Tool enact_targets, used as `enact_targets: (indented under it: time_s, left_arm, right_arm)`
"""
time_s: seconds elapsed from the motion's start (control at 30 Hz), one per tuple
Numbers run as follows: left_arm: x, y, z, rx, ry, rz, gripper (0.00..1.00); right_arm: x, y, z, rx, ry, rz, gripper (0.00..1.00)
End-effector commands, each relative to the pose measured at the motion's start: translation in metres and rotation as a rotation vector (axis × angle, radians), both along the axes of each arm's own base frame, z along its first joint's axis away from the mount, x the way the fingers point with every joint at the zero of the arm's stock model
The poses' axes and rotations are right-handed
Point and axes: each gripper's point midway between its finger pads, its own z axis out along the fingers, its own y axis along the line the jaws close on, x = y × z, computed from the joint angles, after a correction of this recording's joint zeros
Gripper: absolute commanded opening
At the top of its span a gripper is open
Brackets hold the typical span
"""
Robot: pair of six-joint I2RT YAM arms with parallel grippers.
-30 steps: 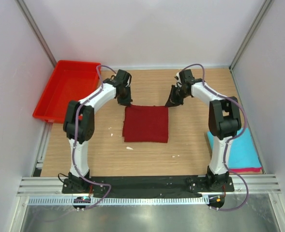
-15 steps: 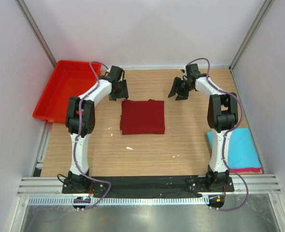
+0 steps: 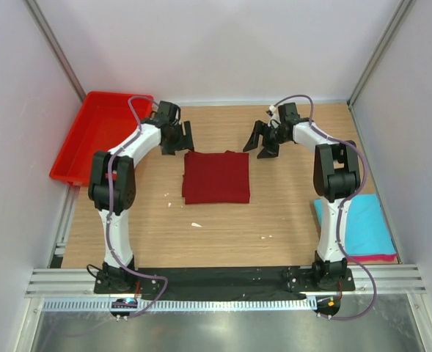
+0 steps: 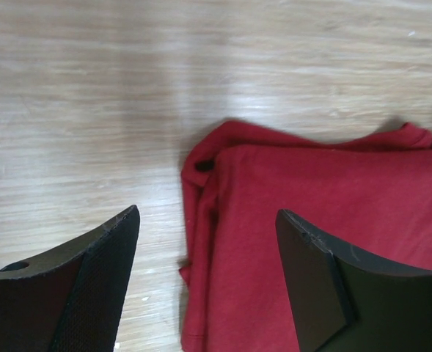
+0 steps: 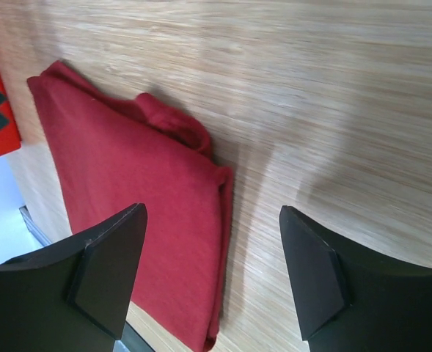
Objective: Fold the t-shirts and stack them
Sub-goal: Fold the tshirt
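Both left fingers and right fingers stand spread, empty; the maroon shirt looks folded, so next it needs gripping and stacking on the turquoise shirt.

Left gripper and right gripper opened, pulled back off the maroon t-shirt, cloth settled flat

Robot lab — white walls (aluminium rails).

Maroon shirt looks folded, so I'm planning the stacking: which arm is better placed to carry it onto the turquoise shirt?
Probably right: the right gripper hangs open by a corner of the maroon shirt, and the turquoise shirt lies beside that arm's base, far from the left gripper.
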Motion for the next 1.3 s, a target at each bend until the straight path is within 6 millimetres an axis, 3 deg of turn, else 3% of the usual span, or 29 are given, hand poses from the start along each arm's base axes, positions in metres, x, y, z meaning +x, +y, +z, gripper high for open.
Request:
enact_targets:
  time_s: [0.0, 0.23, 0.3, 0.33, 0.53, 0.6, 0.67, 0.73, 0.77, 0.83, 0.97, 1.07, 1.1, 1.13, 1.17, 1.2, 1.27]
  left_arm:
    - [-0.001, 0.003, 0.028, -0.006, -0.067, -0.025, 0.76]
    - [0.006, -0.006, -0.013, -0.004, -0.008, -0.105, 0.77]
    - [0.011, -0.007, -0.02, 0.006, -0.007, -0.123, 0.68]
    - [0.016, -0.003, -0.026, 0.034, 0.009, -0.108, 0.57]
    - [0.021, 0.013, -0.027, 0.124, 0.016, -0.071, 0.37]
    - [0.019, 0.015, -0.027, 0.14, 0.016, -0.075, 0.23]
    - [0.019, 0.018, -0.025, 0.156, 0.018, -0.08, 0.2]
    - [0.016, 0.028, -0.021, 0.202, 0.026, -0.057, 0.26]
    - [0.016, 0.031, -0.015, 0.212, 0.021, -0.04, 0.51]
    - [0.011, 0.042, 0.008, 0.264, -0.007, 0.007, 0.67]
    - [-0.003, 0.043, 0.063, 0.348, -0.112, 0.06, 0.81]
    - [-0.03, 0.01, 0.096, 0.375, -0.206, -0.004, 0.81]
    - [-0.046, -0.021, 0.101, 0.372, -0.241, -0.082, 0.8]
    - [-0.057, -0.034, 0.097, 0.391, -0.274, -0.142, 0.78]
    - [-0.068, -0.046, 0.109, 0.389, -0.324, -0.175, 0.76]
    - [-0.085, -0.082, 0.114, 0.357, -0.386, -0.254, 0.75]
    - [-0.112, -0.103, 0.101, 0.368, -0.403, -0.35, 0.72]
  right_arm:
    - [0.009, 0.013, 0.025, 0.068, -0.078, 0.037, 0.78]
    - [-0.002, 0.01, 0.023, 0.056, -0.05, 0.025, 0.77]
    - [-0.006, 0.007, 0.028, 0.041, -0.05, 0.018, 0.77]
    - [-0.012, 0.005, 0.025, 0.032, -0.038, 0.014, 0.76]
    - [-0.033, -0.003, 0.038, 0.018, -0.041, -0.018, 0.77]
    - [-0.039, -0.004, 0.044, 0.017, -0.044, -0.022, 0.77]
    - [-0.047, -0.008, 0.041, 0.004, -0.02, -0.035, 0.77]
    - [-0.052, -0.012, 0.043, -0.017, -0.017, -0.049, 0.77]
    - [-0.056, -0.015, 0.044, -0.026, -0.007, -0.056, 0.77]
    - [-0.061, -0.022, 0.048, -0.046, -0.006, -0.074, 0.77]
    - [-0.074, -0.045, 0.049, -0.151, 0.037, -0.142, 0.79]
    - [-0.085, -0.062, 0.054, -0.225, 0.062, -0.204, 0.8]
    - [-0.089, -0.066, 0.054, -0.239, 0.069, -0.218, 0.8]
    - [-0.096, -0.069, 0.051, -0.245, 0.089, -0.228, 0.8]
    - [-0.101, -0.072, 0.052, -0.249, 0.095, -0.233, 0.8]
    - [-0.105, -0.073, 0.059, -0.248, 0.081, -0.234, 0.8]
    - [-0.118, -0.076, 0.058, -0.258, 0.094, -0.228, 0.81]
